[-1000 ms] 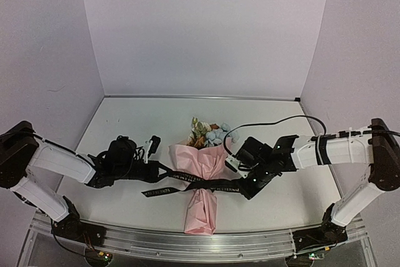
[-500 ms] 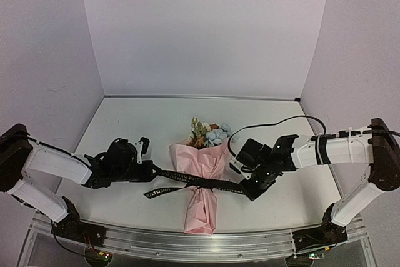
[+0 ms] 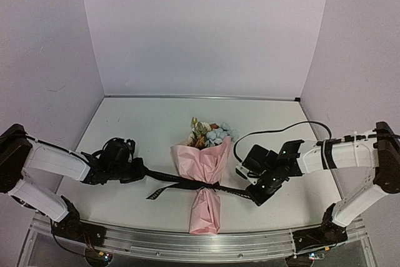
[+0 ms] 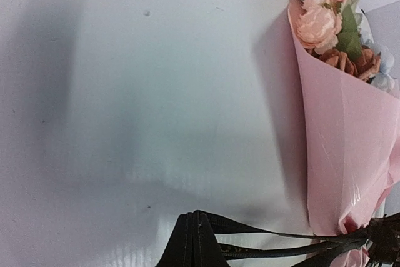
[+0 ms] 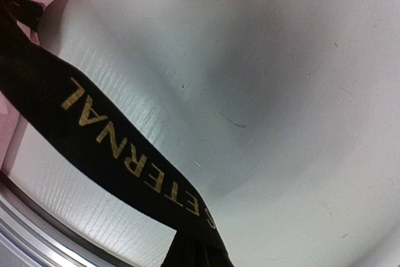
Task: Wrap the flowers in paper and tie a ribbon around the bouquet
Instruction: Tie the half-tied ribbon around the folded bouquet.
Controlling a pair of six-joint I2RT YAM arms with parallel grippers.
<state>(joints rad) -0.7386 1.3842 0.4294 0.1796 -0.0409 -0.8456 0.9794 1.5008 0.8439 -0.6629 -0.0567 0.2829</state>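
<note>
A matte white counter (image 3: pixel 144 123) sits in a booth of plain pale lilac walls (image 3: pixel 200 29), with a ribbed aluminium rail (image 3: pixel 187 242) along its near edge. The surface shows a few faint scuffs and soft shadows.

The only legible writing is on the ribbon (image 3: pixel 181 182). Just ahead of the right jaws, gold capitals spell "ETERNAL" on the black woven band; anything further along it is hidden.

The bouquet (image 3: pixel 203 167) lies on the counter between the two sets of jaws, wide end away from the arms. Its paper (image 4: pixel 344 142) is thin, pale pink and faintly creased. It forms a cone that is pinched at the waist and flares again below. The flowers (image 4: pixel 325 20) at the mouth are soft peach, rust-brown and pale blue, with green leaves.

The left jaws are clenched on one stretch of ribbon and the right jaws on the other. The band runs taut from each to the cone's waist. A loose tail lies on the counter nearer the left jaws. A black cable (image 3: pixel 275 130) loops behind the right arm.
</note>
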